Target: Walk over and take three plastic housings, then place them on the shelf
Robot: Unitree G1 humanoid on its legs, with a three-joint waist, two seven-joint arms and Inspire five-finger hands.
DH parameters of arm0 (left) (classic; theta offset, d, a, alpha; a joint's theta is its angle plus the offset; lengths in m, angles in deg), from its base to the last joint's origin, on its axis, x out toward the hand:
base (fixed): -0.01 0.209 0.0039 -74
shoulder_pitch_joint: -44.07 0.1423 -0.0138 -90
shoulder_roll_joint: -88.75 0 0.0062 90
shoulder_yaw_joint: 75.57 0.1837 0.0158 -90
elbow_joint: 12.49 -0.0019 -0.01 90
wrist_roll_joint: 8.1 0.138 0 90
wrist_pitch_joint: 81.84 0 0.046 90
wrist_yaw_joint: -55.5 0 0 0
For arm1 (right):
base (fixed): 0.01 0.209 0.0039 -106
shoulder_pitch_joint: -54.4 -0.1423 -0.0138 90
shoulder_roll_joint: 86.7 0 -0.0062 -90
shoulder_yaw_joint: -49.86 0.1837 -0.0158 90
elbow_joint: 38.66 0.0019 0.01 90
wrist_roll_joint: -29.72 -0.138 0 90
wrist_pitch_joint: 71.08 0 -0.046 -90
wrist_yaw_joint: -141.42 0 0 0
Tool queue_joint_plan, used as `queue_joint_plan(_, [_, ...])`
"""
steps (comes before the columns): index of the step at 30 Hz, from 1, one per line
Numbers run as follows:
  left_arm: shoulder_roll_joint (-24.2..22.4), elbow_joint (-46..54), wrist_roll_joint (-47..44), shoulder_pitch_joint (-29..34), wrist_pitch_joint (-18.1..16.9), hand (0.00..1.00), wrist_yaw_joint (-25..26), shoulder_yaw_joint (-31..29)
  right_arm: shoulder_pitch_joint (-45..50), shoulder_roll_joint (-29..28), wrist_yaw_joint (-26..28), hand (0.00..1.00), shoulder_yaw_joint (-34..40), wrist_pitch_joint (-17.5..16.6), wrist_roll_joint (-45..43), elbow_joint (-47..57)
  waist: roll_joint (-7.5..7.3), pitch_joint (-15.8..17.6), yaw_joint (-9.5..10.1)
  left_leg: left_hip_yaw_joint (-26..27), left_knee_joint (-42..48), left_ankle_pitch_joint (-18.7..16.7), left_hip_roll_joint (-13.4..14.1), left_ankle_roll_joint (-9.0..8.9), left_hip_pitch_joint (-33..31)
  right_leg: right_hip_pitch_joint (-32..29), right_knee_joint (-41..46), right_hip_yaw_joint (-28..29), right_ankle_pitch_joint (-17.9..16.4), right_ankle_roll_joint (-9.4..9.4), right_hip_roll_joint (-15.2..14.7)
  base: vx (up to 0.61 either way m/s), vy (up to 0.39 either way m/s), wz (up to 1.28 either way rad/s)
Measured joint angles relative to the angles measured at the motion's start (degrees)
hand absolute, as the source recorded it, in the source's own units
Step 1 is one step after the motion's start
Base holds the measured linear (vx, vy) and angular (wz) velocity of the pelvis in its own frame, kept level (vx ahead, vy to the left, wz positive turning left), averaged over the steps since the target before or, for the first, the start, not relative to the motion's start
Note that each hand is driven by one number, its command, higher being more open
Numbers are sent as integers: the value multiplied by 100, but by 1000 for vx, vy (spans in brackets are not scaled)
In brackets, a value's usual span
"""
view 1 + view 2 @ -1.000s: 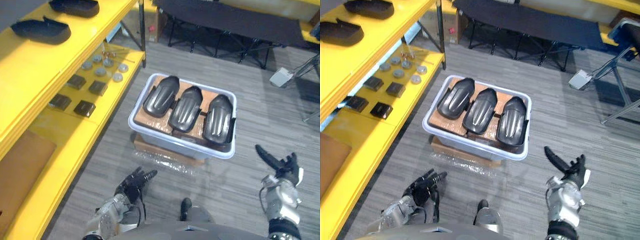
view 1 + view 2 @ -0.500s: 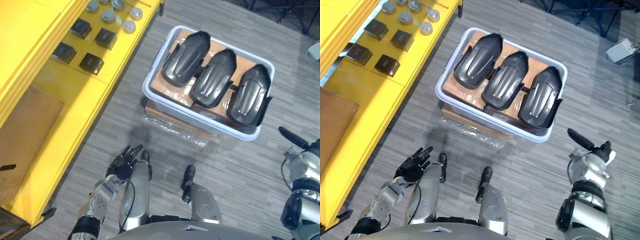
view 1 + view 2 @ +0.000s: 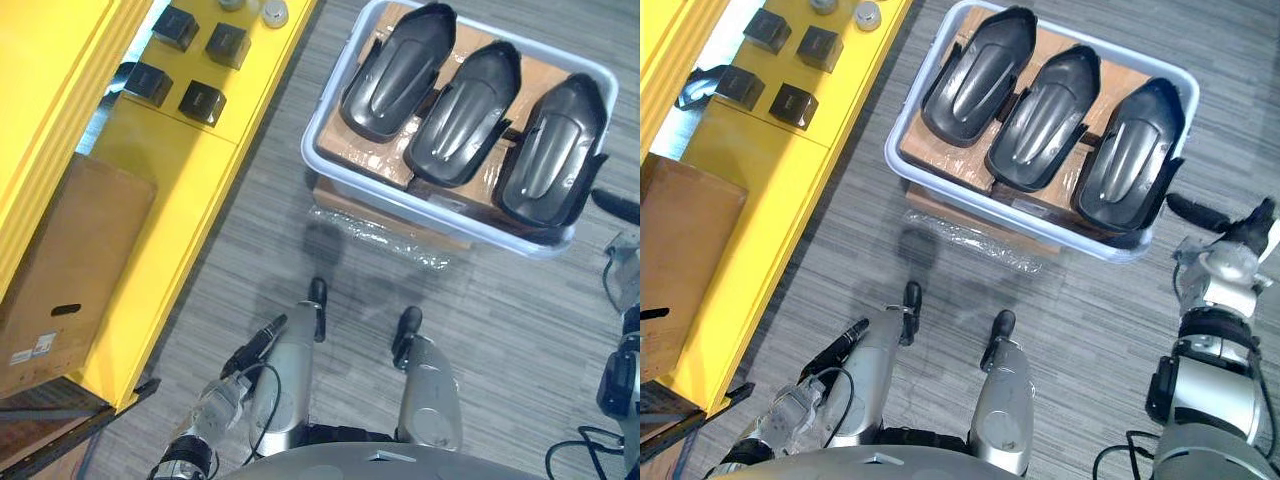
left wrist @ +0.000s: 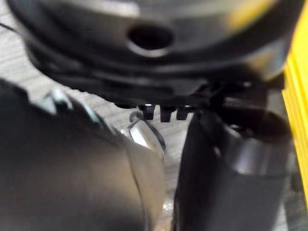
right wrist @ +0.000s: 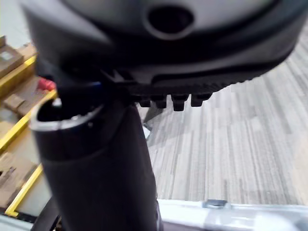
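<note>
Tub ahead of us, shelf on our left

We see three housings (image 3: 462,100) side by side in the tub (image 3: 312,150), which sits on a carton (image 3: 345,200) on the floor (image 3: 500,330). The shelf (image 3: 190,190) runs along our left, with small blocks (image 3: 202,102) on it beside the tub and a cardboard box (image 3: 70,270) nearer us.

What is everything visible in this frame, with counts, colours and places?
plastic housings: three, dark grey, in the bin
bin: one, pale, on a carton
carton: one, brown, under the bin
shelf: one, yellow, left
blocks: four, black, on the shelf
discs: at least two, grey, beyond the blocks
cardboard box: one, brown, on the shelf, nearer
left robot hand: one, dark, lower left
right robot hand: one, dark, right of the bin
</note>
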Motion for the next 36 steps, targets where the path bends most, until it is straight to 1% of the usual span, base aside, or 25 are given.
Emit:
queue_joint_plan(3, [-10, -122, -431, 8, 12, 100, -154, -77, -216, 49, 93, 100, -194, 1, 215, 81, 1, 1, 11, -7, -46, 54, -7, -20, -1, -89, 158, 18, -89, -30, -49, 3, -36, 3])
queue_joint_plan(8, [-57, -131, -480, 13, -113, 100, -432, -82, -447, 52, 151, 100, -435, -2, 212, 95, 29, 8, 87, -131, -28, 106, -23, -79, -124, -247, 439, -75, -247, -108, -98, -11, -45, 12])
queue_joint_plan(11, [-87, -92, -552, 16, -137, 100, -482, -78, -515, 52, 159, 100, -445, 27, 218, 264, 42, 15, 155, -167, 60, 110, -31, -86, -201, -347, 651, -90, -349, -130, -134, -21, -35, 11])
queue_joint_plan(15, [-121, -89, -661, 36, -169, 100, -481, -86, -756, 52, 184, 100, -463, 154, 263, 296, 50, 18, 153, -168, 61, 133, -70, -95, -214, -412, 788, -81, -399, -143, -195, -36, -15, 4])
queue_joint_plan(20, [-190, -62, -679, 37, -217, 100, -482, -154, -812, 50, 330, 100, -673, 678, 257, 284, 60, 19, 157, -180, 56, 169, -111, -119, -348, -579, 892, -93, -426, -156, -262, -38, -2, 5])
queue_joint_plan(23, [-217, -34, -678, 37, -218, 100, -483, -167, -836, 26, 440, 100, -693, 985, 259, 218, 74, 22, 179, -182, 49, 217, -122, -88, -404, -641, 923, -97, -426, -158, -278, -13, -4, 3])
queue_joint_plan(24, [-227, -28, -678, 36, -225, 100, -483, -173, -839, -25, 471, 100, -700, 1150, 256, 175, 74, 22, 195, -184, 51, 219, -122, -88, -402, -639, 932, -98, -426, -159, -278, 0, 0, 0])
queue_joint_plan(26, [-236, -25, -678, 36, -228, 100, -488, -176, -852, -64, 488, 100, -697, 1319, 253, 149, 75, 21, 205, -186, 47, 226, -124, -88, -402, -639, 957, -102, -426, -159, -281, 0, 0, 0])
queue_joint_plan(27, [-237, -26, -678, 36, -228, 100, -489, -177, -907, -63, 485, 0, -690, 1406, 272, 149, 74, 21, 204, -186, 46, 227, -124, -89, -401, -639, 960, -102, -426, -160, -282, 0, 0, 0])
queue_joint_plan(30, [-246, -26, -678, 36, -228, 100, -491, -178, -976, -64, 421, 0, -686, 1518, 333, 123, 75, 21, 208, -186, 33, 237, -125, -94, -395, -639, 969, -103, -429, -163, -286, 0, 0, 0])
queue_joint_plan(34, [-247, -47, -680, 36, -228, 100, -491, -179, -1072, -27, 285, 0, -529, 1714, 780, 2, 74, 21, 186, -173, -29, 278, -124, -99, -364, -639, 974, -96, -428, -168, -290, 0, 0, 0])
queue_joint_plan(36, [-247, -69, -683, 36, -228, 100, -491, -180, -1071, -5, 257, 0, -493, 1764, 834, -73, 70, 20, 165, -167, -126, 331, -125, -115, -327, -638, 950, -97, -424, -170, -291, -4, -17, 0])
